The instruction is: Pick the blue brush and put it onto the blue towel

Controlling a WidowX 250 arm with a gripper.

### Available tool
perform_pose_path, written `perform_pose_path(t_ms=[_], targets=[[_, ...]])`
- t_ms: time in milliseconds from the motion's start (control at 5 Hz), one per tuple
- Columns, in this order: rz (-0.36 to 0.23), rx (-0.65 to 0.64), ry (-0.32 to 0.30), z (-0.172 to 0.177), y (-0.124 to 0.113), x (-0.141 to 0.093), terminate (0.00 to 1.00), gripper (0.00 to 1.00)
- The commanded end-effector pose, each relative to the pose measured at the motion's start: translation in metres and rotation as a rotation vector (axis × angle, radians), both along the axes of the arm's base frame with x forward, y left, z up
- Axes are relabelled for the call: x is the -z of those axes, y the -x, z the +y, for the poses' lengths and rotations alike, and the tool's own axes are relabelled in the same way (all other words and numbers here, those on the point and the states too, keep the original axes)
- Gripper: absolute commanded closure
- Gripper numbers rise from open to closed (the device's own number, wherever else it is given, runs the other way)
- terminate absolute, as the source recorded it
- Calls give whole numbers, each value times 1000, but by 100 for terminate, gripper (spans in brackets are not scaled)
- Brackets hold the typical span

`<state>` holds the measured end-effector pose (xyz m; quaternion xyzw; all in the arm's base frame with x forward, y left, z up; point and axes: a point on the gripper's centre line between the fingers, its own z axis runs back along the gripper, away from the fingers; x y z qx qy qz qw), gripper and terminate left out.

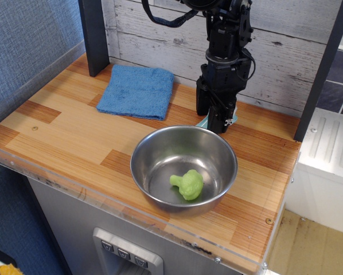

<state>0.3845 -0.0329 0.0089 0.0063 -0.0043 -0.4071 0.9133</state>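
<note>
The blue towel (136,90) lies flat at the back left of the wooden counter. Only a small turquoise sliver of the blue brush (203,121) shows, on the counter just behind the steel bowl's far rim. My black gripper (213,118) points straight down over it, right of the towel. Its fingers (222,117) stand close on either side of the brush and seem closed on it. The gripper body hides most of the brush.
A steel bowl (154,150) with a green broccoli-like toy (187,184) inside stands in front of the gripper. A dark post (94,37) stands at the back left and a white plank wall (160,34) runs behind. The counter's right edge (286,189) drops off.
</note>
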Motion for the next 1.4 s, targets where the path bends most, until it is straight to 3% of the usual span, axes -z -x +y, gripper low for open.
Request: perform_pose_path(t_ms=[0, 400, 600, 1000, 1200], targets=[[-122, 42, 53, 8, -9, -67, 0, 100], [-154, 119, 76, 35, -8, -108, 0, 100], [-169, 174, 48, 61, 0, -128, 0, 100], [-152, 273, -32, 106, 27, -127, 0, 100], [-155, 282, -70, 119, 28, -119, 0, 100]])
